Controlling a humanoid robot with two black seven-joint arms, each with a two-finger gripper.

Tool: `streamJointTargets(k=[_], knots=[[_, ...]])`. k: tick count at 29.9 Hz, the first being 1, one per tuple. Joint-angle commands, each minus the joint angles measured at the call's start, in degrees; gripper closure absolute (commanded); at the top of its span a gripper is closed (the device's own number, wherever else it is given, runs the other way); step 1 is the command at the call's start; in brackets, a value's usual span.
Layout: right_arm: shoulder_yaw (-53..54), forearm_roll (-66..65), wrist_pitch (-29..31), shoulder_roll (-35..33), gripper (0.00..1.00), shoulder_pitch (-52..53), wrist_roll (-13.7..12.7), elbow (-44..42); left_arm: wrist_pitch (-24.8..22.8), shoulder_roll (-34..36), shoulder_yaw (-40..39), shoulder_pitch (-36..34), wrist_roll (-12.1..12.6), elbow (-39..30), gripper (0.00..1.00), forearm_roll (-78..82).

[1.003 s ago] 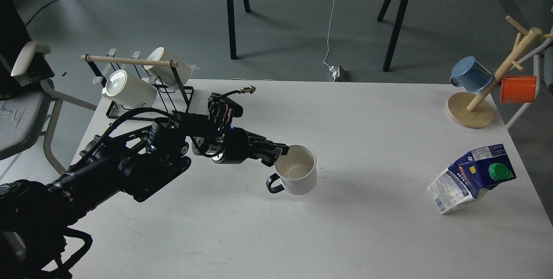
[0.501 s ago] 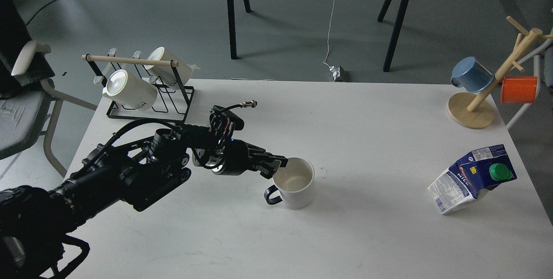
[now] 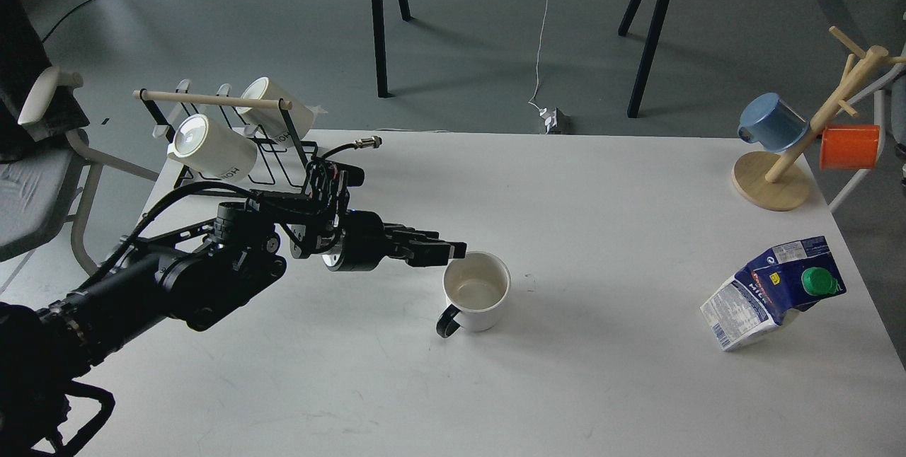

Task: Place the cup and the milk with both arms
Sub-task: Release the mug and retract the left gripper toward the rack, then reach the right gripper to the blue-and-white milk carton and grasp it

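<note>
The cup (image 3: pixel 476 292), a squat white mug with a black handle toward me, stands upright on the white table (image 3: pixel 609 181) near the middle. My left gripper (image 3: pixel 446 253) hovers at the cup's back left rim with its fingers slightly apart and nothing between them. The milk (image 3: pixel 773 292), a dark blue and white carton with a green cap, stands upright at the table's right side, far from the gripper. My right arm is out of view.
A black wire rack (image 3: pixel 233 160) with two lettered white mugs stands at the back left, close behind my left arm. A wooden mug tree (image 3: pixel 775 177) with a blue cup and an orange cup stands at the back right. A chair is off the left edge.
The cup has come down from just above the table onto it. My left gripper has let go of the rim and pulled back a little up and to the left.
</note>
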Motion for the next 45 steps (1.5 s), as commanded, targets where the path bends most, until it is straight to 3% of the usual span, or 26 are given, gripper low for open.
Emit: streamJointTargets(k=[1, 5, 14, 23, 34, 45], knots=[[0.32, 5.17, 0.0, -2.68, 0.01, -3.13, -0.46, 0.02, -0.84, 3.64, -7.72, 0.07, -0.01, -1.4, 0.16, -10.99], [0.32, 15.11, 0.0, -6.11, 0.01, -8.93, -0.69, 0.72, -0.84, 8.91, -14.32, 0.34, -0.01, -0.61, 0.13, -22.77], [0.59, 19.61, 0.0, -7.52, 0.01, -20.79, -0.69, 0.64, -0.84, 18.15, -14.86, 0.42, -0.01, 0.71, 0.09, -36.23], [-1.08, 18.12, 0.0, -4.54, 0.01, -31.43, -0.69, 1.34, -0.84, 18.25, -14.77, 4.11, -0.01, 0.71, 0.08, -36.85], [-9.25, 11.0, 0.0, 1.53, 0.01, -30.82, -0.69, 14.52, -0.84, 18.51, -14.42, 4.81, -0.01, 0.8, 0.08, -36.5], [-9.34, 9.94, 0.0, 3.12, 0.01, -30.12, -0.69, 15.14, -0.84, 18.07, -14.42, 6.22, -0.01, 2.47, 0.07, -36.5]])
